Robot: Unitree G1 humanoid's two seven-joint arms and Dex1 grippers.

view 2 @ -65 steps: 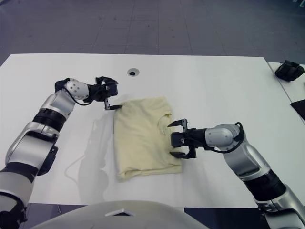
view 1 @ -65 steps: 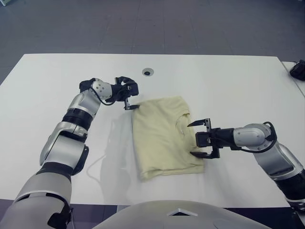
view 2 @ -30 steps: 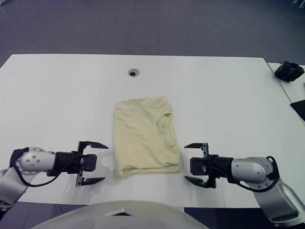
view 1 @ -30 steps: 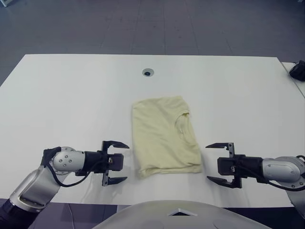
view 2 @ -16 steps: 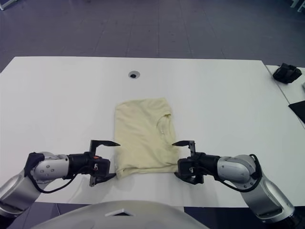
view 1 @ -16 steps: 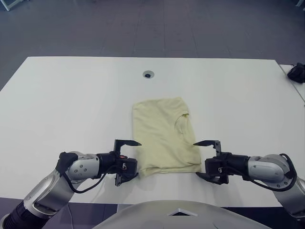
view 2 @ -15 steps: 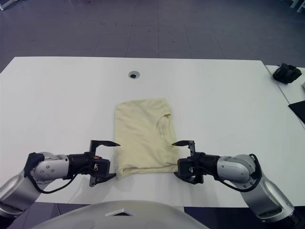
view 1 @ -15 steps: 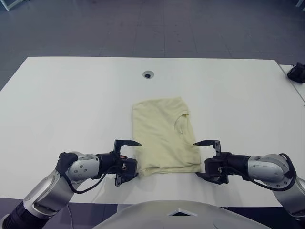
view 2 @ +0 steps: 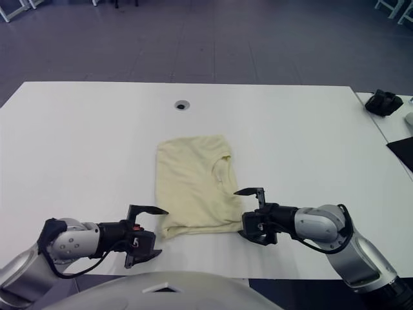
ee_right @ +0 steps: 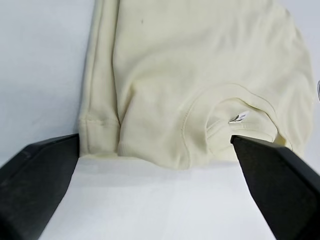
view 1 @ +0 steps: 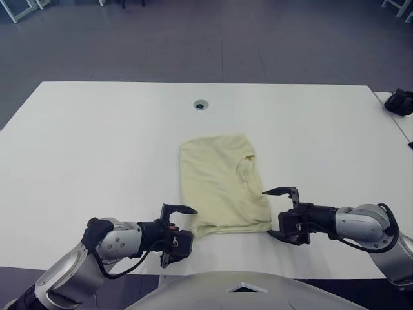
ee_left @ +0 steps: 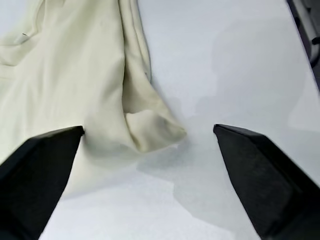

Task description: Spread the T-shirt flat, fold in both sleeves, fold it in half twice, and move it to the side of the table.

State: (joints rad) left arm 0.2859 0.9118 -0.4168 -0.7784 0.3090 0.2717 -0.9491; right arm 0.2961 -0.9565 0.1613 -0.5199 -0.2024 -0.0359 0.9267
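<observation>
The T-shirt (view 1: pixel 222 181) is soft, light, limp; your left claw (view 1: pixel 179 236) and right claw (view 1: pixel 267 213) both gape; pinch every layer at the near corners.

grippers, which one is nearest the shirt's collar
The right gripper: it sits at the T-shirt edge bearing the collar; the left gripper is at the plain corner.

in front of me stretches a wide white rectangular counter (view 1: pixel 97 142), matte and evenly lit, with a small round grey cable hole (view 1: pixel 201 104) near its far edge. beyond it lies a dark grey tiled floor (view 1: pixel 213 39). on my right, just beside the counter, stands a second white table (view 2: pixel 392 126) carrying a small black object (view 2: pixel 382 102). white furniture legs (view 1: pixel 18 10) show at the far left.
</observation>
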